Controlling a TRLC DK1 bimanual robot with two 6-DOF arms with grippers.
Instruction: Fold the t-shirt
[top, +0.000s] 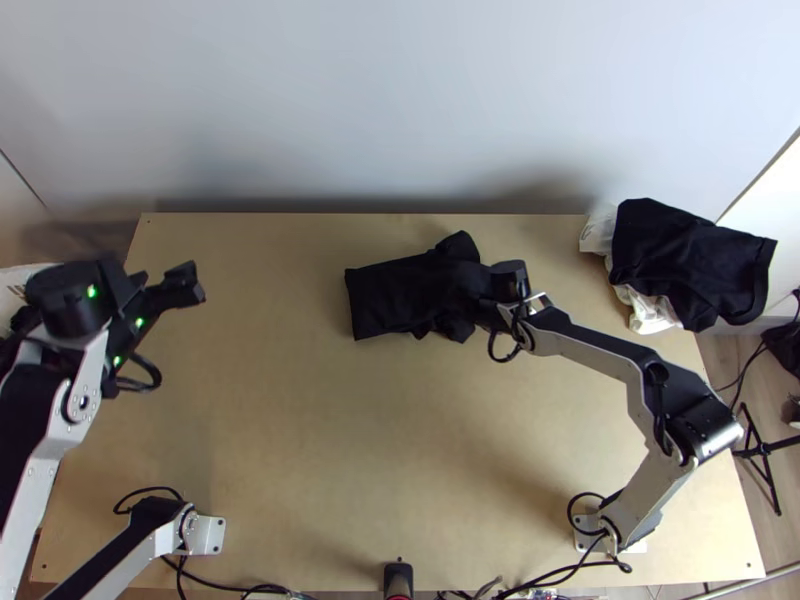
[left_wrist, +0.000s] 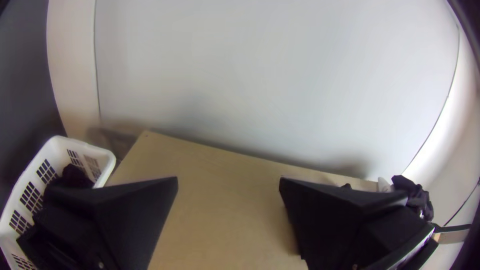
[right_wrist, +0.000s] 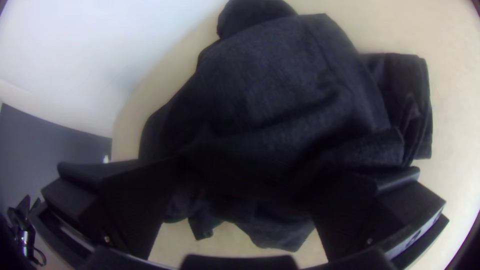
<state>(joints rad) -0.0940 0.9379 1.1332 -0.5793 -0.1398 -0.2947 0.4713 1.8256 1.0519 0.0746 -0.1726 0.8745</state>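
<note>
The black shirt (top: 385, 300) lies on the wooden table (top: 300, 430), toward its far side and around the middle; one end is a flat, straight-edged panel pointing to the left arm's side, while the end under the right gripper (top: 482, 288) is bunched, with one lump sticking out toward the wall (top: 400, 100) and another toward the near edge; the right wrist view shows creased layers of it, with a smaller folded part beside the broad one. The right gripper's fingers stand wide apart over the cloth, grasping nothing; whether they touch it cannot be told. The left gripper (top: 163, 287) is above the table's far left part, well apart from the shirt; its fingers are spread too, with nothing between them. At the far right corner, a dark cloth (top: 690, 260) lies over something white (top: 652, 312); beside the table's left edge stands a white basket (left_wrist: 87, 146) with dark fabric (left_wrist: 75, 176) inside.
</note>
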